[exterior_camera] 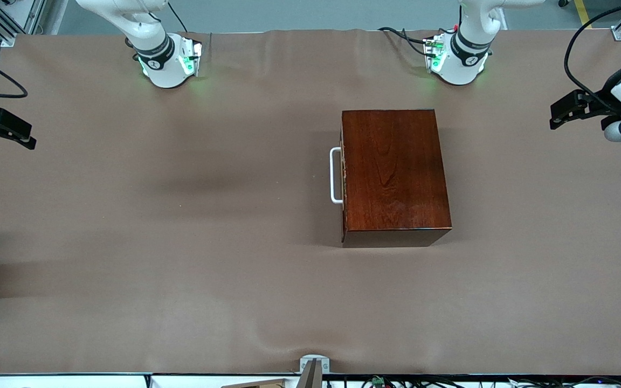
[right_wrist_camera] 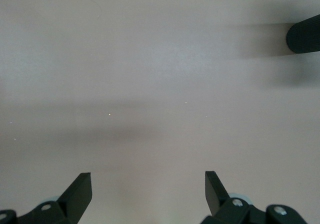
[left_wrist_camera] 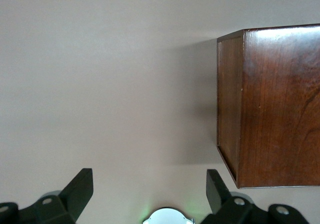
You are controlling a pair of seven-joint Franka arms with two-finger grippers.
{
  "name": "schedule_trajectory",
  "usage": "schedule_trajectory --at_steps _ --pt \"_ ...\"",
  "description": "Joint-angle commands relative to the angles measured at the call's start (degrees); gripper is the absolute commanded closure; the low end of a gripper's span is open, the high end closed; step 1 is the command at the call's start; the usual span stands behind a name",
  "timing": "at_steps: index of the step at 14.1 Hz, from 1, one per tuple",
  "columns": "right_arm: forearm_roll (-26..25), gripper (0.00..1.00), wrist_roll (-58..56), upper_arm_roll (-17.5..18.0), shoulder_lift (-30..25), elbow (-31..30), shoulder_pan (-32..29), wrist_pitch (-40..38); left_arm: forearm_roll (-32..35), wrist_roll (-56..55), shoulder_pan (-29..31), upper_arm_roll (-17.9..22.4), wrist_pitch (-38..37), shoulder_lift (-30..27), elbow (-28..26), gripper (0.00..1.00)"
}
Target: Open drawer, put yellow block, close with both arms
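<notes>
From the high front camera, one glossy mahogany-coloured wooden box (exterior_camera: pixel 394 175) stands on the brown paper-covered table (exterior_camera: pixel 181 242), toward the left arm's end. Its single drawer (exterior_camera: pixel 344 175), a dark reddish-brown front with one white U-shaped loop handle (exterior_camera: pixel 335 175), sits flush in the box and faces the right arm's end of the table. So the drawer is not yet opened, and by my judgement no step of the task is done: opening, placing the block and the two-armed closing all remain. The small yellow block appears in none of the views, so I cannot say where it is; it may lie off the shown table. Two white jointed arms are present, their green-lit round bases along the top edge. The black two-finger left gripper (exterior_camera: pixel 569 110) hangs over the table's edge at the left arm's end, and the black right gripper (exterior_camera: pixel 6 129) over the edge at the right arm's end; both are well apart from the box and appear to wait.

In the left wrist view, the left gripper's two fingers (left_wrist_camera: pixel 80 189) stand wide apart with nothing between them. Bare table lies below, and a corner of the wooden box shows to one side.

In the right wrist view, the right gripper's two fingers (right_wrist_camera: pixel 82 189) are likewise spread wide and empty over bare table. One dark rounded object (right_wrist_camera: pixel 304 34) pokes in at the frame's edge; I cannot tell what it is.
</notes>
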Motion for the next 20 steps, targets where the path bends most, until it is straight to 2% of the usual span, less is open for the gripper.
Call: schedule_trajectory --at_steps 1,7,12,16,20 --pt "1.06 0.0 0.41 0.84 -0.09 0.12 -1.05 0.02 -0.92 0.54 0.76 -0.5 -1.23 0.1 0.89 0.0" --pt "1.06 0.0 0.41 0.84 -0.09 0.12 -1.05 0.02 -0.74 0.19 0.76 -0.5 5.27 0.01 -1.66 0.0" --pt "1.14 0.0 0.49 0.84 0.09 0.12 -0.97 0.19 -0.74 0.27 0.49 -0.59 5.36 -0.34 -1.66 0.0" --pt "4.65 0.0 0.41 0.75 0.53 0.12 -1.58 1.07 -0.74 0.27 0.49 -0.67 5.36 -0.42 -1.75 0.0" --pt "4.66 0.0 0.41 0.75 0.53 0.04 -1.49 1.42 -0.74 0.19 0.41 -0.59 5.36 -0.51 -1.92 0.0"
